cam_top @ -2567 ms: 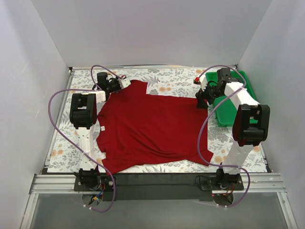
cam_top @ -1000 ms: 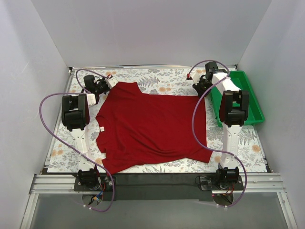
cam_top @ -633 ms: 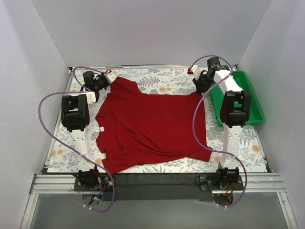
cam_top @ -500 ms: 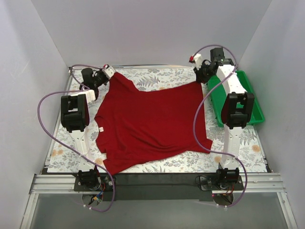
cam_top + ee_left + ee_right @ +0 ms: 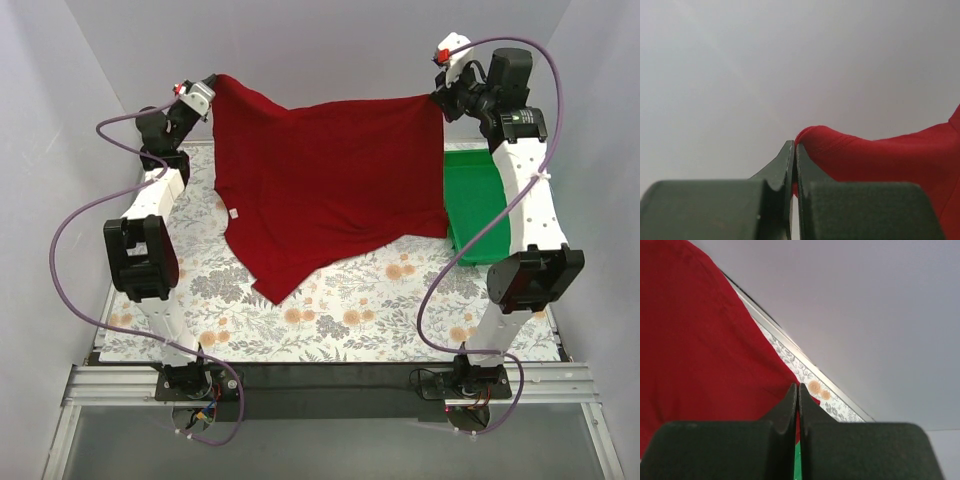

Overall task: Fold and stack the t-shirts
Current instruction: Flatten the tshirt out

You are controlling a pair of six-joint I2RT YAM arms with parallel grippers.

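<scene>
Both pairs of fingers are pressed together, and each pair pinches an edge of the red t-shirt (image 5: 330, 180). On the left gripper (image 5: 212, 82), the wrist view shows two dark fingers (image 5: 782, 167) closed flat against each other. A rounded fold of red cloth is caught at their tips and bulges out to the right of them, with plain grey wall (image 5: 790, 60) beyond. On the right gripper (image 5: 441, 95), the fingers (image 5: 807, 407) meet the same way. A thin sliver of red shows in the seam between them, and the rest of the cloth spreads away to their left.

From above, the shirt hangs like a curtain between the two pinches, high over the table (image 5: 380, 310). Its top edge sags a little midway between the fingers. Below the left fingers the cloth drops furthest, narrowing to a point low over the flowered table cover; whether that point touches the table cannot be told. A small white label (image 5: 232, 213) shows on the cloth beneath the left fingers.

Below the right fingers sits a green tray (image 5: 480, 215), its left side hidden behind the hanging edge of the shirt. In the right wrist view a strip of green shows just under the fingertips. A purple cable (image 5: 75, 215) loops out from the left arm, well clear of the fingers.
</scene>
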